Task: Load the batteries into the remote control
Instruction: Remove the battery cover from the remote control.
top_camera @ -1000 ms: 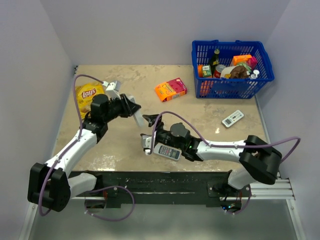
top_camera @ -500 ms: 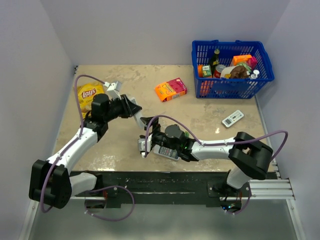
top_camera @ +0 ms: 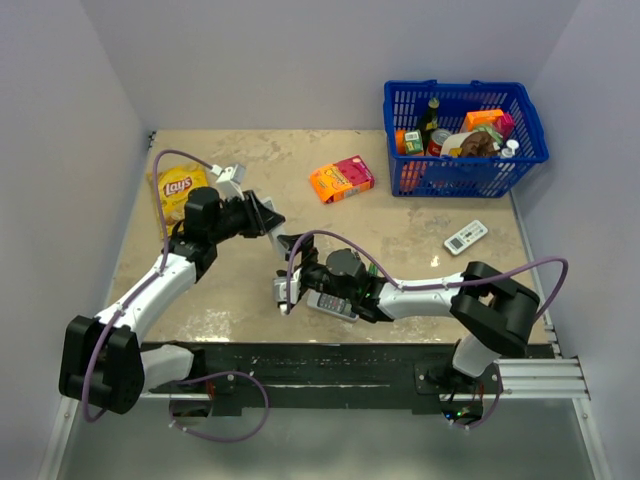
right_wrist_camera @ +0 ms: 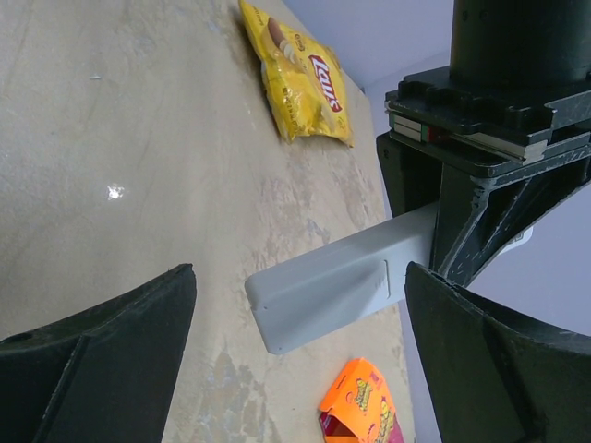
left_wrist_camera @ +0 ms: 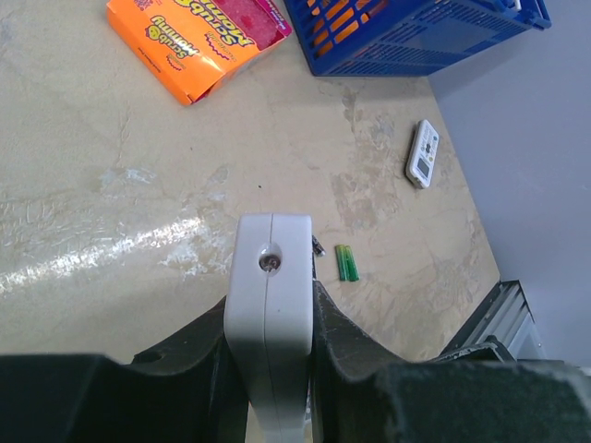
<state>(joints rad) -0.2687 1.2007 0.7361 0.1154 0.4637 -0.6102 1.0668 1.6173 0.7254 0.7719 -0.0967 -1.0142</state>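
Left wrist view shows the left gripper [left_wrist_camera: 270, 346] pinching the remote [left_wrist_camera: 271, 277]. Right gripper [right_wrist_camera: 295, 355] gapes empty; taking the remote seems next.

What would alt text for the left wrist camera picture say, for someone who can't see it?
The left gripper clamps a slim white remote control, seen end-on, above a beige table. Beyond it lie a pair of green batteries, a small white remote with a display, an orange snack box and the corner of a blue basket.
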